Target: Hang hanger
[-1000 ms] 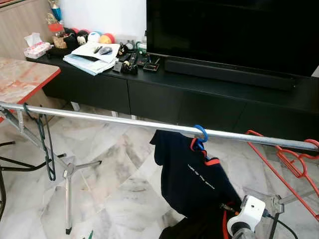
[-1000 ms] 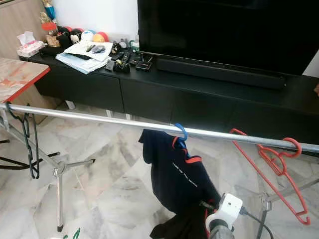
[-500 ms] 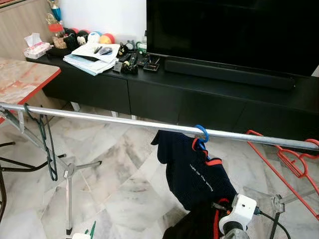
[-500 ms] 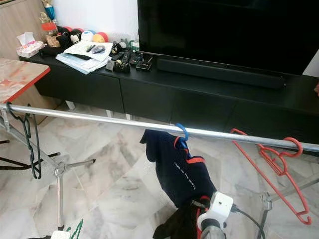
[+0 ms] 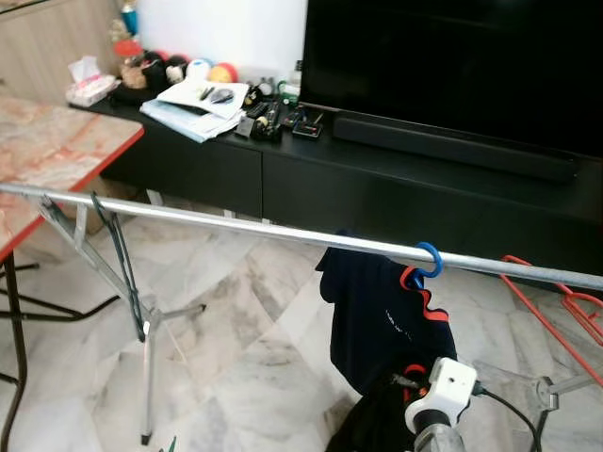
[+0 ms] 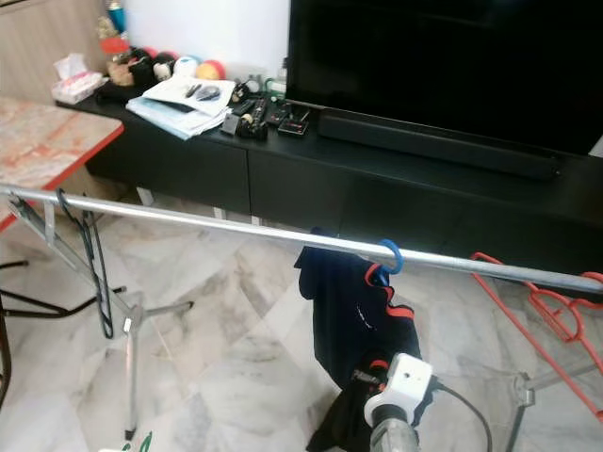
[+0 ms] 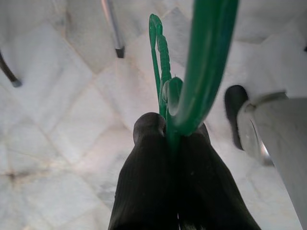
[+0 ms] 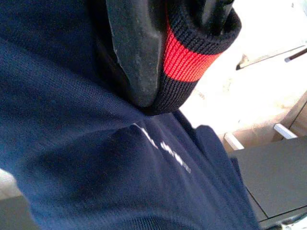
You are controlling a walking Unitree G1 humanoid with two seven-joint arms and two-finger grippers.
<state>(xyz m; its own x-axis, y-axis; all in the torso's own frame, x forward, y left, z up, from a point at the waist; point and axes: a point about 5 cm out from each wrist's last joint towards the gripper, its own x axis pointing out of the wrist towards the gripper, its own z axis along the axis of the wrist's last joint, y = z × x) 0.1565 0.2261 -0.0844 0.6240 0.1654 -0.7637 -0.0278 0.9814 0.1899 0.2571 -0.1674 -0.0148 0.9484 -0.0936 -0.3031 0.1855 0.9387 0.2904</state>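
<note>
Left eye view shows a big dark television (image 5: 452, 66) on a long black TV console (image 5: 377, 179), with a black soundbar (image 5: 452, 146) along its front and a heap of papers (image 5: 193, 104), a tissue box (image 5: 91, 87) and small toys at the console's left end. My left side has a red-edged marble table (image 5: 57, 151). Across the marble floor (image 5: 245, 320) runs a silver clothes rail (image 5: 236, 229) on a folding stand. On the rail hang a dark hanger (image 5: 121, 254) near the left end, a blue hanger hook (image 5: 431, 259) carrying a navy shirt (image 5: 382, 320) with red trim, and a red hanger (image 5: 565, 306) off to the right. My right arm reaches up from below, its white wrist (image 5: 443, 391) against the shirt's lower part; the right wrist view shows my right gripper (image 8: 177, 48) pinched on the shirt's red-striped cuff. My left gripper (image 7: 170, 139) hangs low over the floor, fingers (image 7: 148, 167) pressed tight on a green hanger (image 7: 204, 62), which sits well below the rail.
</note>
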